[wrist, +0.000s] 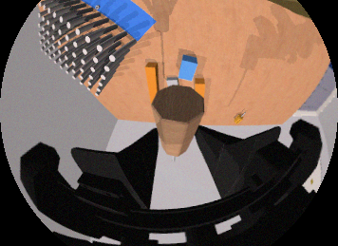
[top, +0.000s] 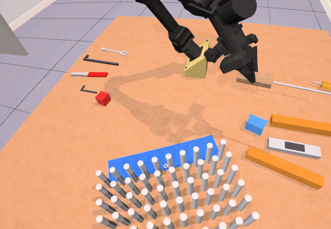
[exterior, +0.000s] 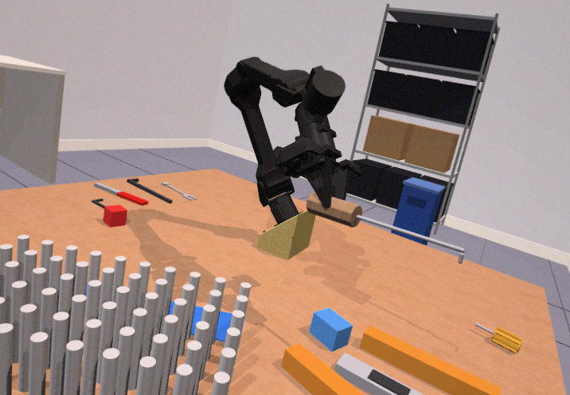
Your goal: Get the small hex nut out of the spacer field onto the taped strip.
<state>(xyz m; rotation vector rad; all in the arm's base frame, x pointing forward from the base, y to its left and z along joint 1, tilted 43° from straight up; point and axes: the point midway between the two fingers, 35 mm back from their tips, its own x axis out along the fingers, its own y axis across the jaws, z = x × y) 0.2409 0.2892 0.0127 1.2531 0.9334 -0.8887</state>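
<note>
My gripper (top: 253, 76) (exterior: 332, 202) (wrist: 177, 130) is shut on the wooden handle (top: 263, 80) (exterior: 347, 212) (wrist: 178, 104) of a hook tool, held above the table. Its thin metal rod (top: 301, 87) (exterior: 408, 232) points right, away from the spacers; its bent tip (exterior: 461, 257) shows in the exterior view. The hex nut (top: 163, 165) (wrist: 97, 7) lies at the blue taped strip's (top: 154, 153) (wrist: 114, 3) spacer-side edge; whether wholly on it is hard to tell. The metal spacers (top: 180, 207) (exterior: 126, 353) (wrist: 112, 58) in view stand upright, and the tool is clear of them.
A blue block (top: 255, 124) (exterior: 330, 329), orange bars (top: 287, 166) (exterior: 427, 362) and a grey bar (top: 277, 144) lie right. A yellow screwdriver (exterior: 506, 340) lies far right. A red cube (top: 102, 98), red-handled tool (top: 97, 74), hex keys (top: 102, 61) and a wrench (top: 113, 51) lie left.
</note>
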